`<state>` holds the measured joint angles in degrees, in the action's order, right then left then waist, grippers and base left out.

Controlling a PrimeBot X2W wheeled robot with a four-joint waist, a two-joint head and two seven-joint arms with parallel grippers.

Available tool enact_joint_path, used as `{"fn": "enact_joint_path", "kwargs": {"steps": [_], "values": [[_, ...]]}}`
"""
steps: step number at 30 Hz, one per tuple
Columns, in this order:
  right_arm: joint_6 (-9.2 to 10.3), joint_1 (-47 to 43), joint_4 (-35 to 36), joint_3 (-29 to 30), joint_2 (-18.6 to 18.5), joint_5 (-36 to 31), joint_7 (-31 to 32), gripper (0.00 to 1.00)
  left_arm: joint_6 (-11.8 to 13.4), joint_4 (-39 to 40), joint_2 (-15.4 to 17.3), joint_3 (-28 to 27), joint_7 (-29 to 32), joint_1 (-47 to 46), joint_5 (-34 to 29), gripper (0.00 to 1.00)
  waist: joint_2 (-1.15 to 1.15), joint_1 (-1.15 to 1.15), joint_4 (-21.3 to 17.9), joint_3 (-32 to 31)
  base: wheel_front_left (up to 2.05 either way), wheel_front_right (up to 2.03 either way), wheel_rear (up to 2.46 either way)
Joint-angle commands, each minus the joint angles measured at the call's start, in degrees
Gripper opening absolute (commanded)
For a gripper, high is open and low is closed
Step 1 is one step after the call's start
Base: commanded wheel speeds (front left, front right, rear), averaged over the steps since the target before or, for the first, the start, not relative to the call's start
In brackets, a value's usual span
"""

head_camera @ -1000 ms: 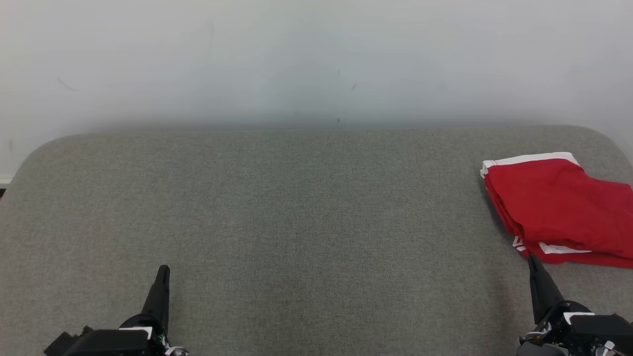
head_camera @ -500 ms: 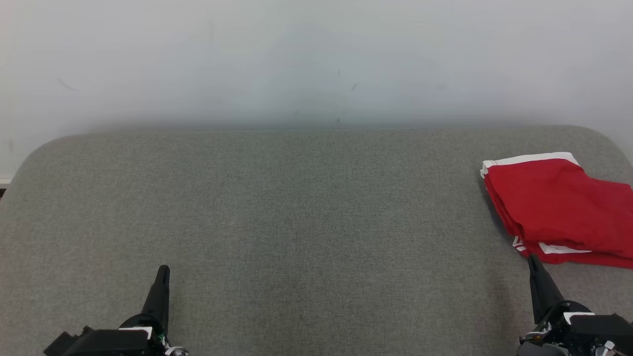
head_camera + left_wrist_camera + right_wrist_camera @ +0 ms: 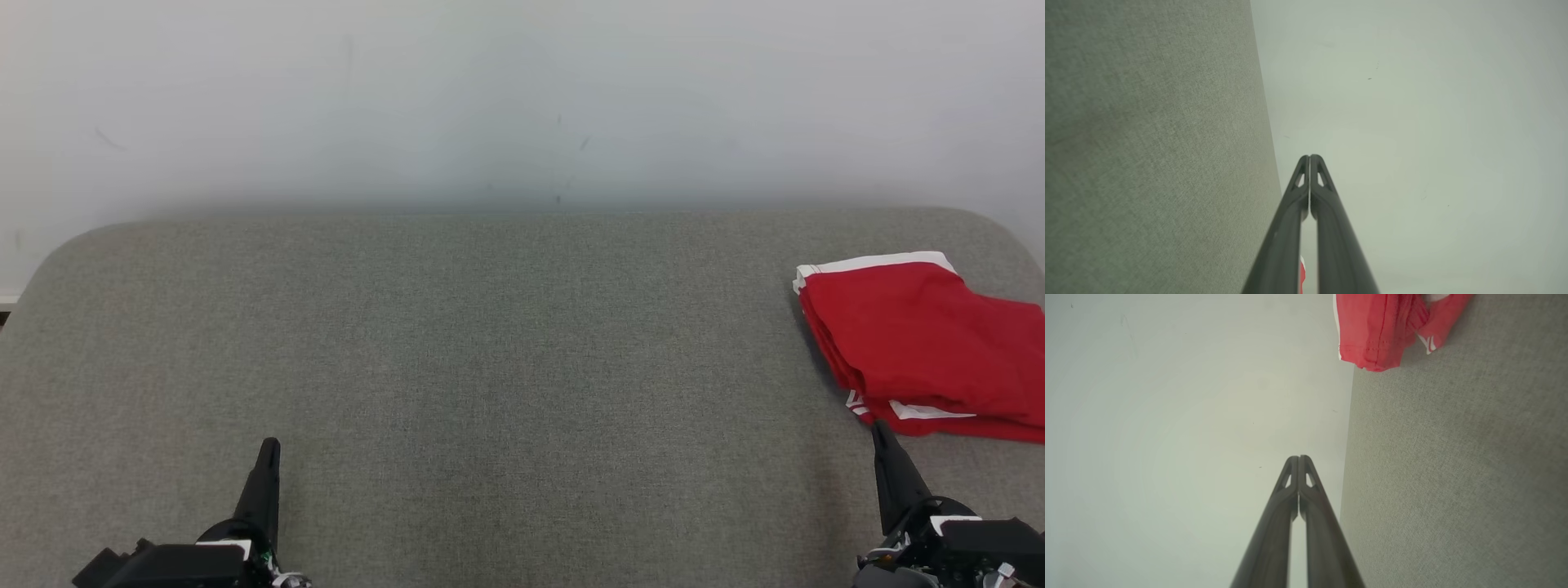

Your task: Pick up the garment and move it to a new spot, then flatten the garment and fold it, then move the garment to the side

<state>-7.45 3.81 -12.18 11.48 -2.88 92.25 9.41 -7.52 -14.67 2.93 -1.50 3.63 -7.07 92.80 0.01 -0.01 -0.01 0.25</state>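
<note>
The red garment (image 3: 922, 343) with white trim lies in a neat folded pile at the right edge of the grey cloth table (image 3: 490, 343), past the tip of the right gripper (image 3: 877, 428) and not touching it. The left gripper (image 3: 268, 447) sits by the near edge on the left, and both grippers have their fingers pressed tight together, holding nothing. It looks like the folding and the move to the side are done, with little or nothing left.

Bare indoor test setup, lab-like: grey fabric-covered table (image 3: 490, 343), rounded corners, against plain white wall (image 3: 522, 90).
</note>
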Motion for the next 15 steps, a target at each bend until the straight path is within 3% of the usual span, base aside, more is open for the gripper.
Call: {"fn": "enact_joint_path", "kwargs": {"steps": [1,15], "values": [[-0.06,0.60,0.06,0.04,0.01,0.09,0.10,0.00,0.06,-0.18,-0.08,0.00,0.20,-0.09,0.15,0.00,-0.01,0.01,0.00,0.00,0.00,0.00,0.00],[-0.06,0.59,0.06,0.03,0.01,0.09,0.10,0.00,0.06,-0.18,-0.08,0.00,0.21,-0.09,0.14,0.00,-0.01,0.01,0.00,0.00,0.00,0.00,0.00]]}}
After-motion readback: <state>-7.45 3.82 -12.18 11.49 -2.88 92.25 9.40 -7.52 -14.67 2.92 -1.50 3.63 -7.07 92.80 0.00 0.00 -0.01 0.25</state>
